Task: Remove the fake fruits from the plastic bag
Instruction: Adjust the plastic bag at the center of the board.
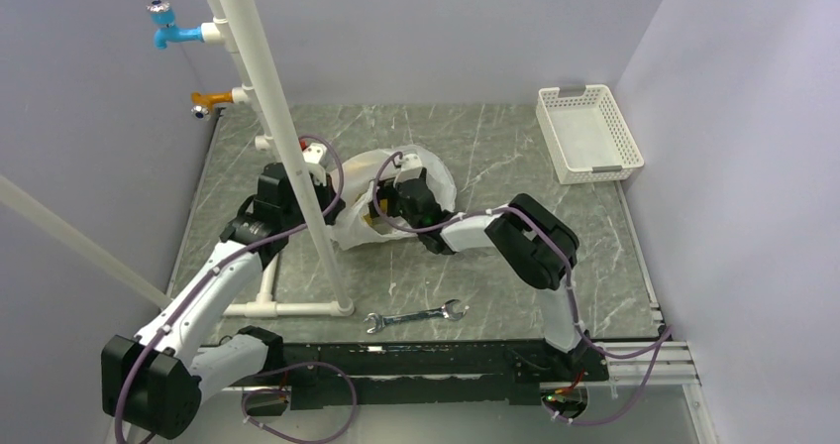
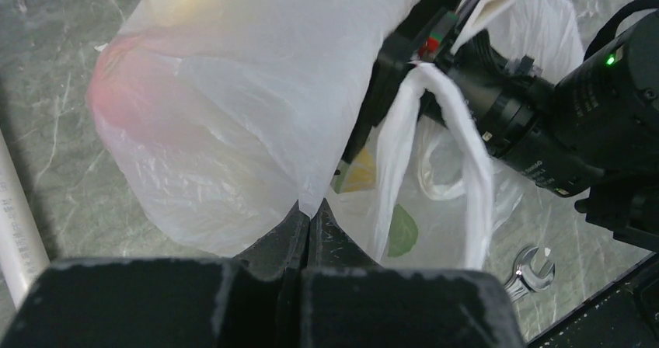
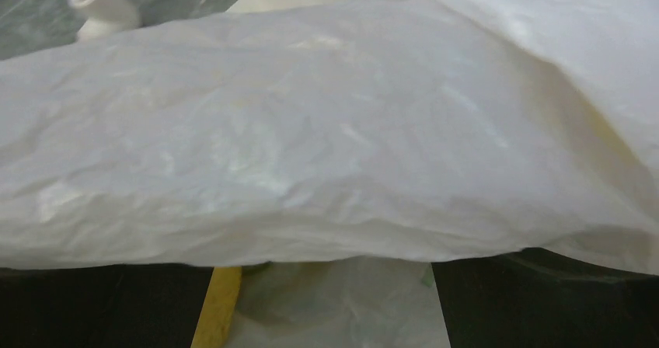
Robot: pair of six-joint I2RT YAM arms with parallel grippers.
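plastic bag (image 1: 368,171) mid-tabletop (image 1: 475,147), between arms | left pincer (image 2: 311,216) clamped on its film | right pincer (image 3: 322,309) spread wide at mouth | risk: film tears or slips, reddish fruit (image 2: 132,103) stays trapped

translucent white plastic bag (image 2: 233,115) with green item inside, grey veined table (image 1: 495,147), white lattice basket (image 1: 551,137)

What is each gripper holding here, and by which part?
Left gripper pinches the plastic bag by a fold of its wall; right gripper, open, grips nothing visible.
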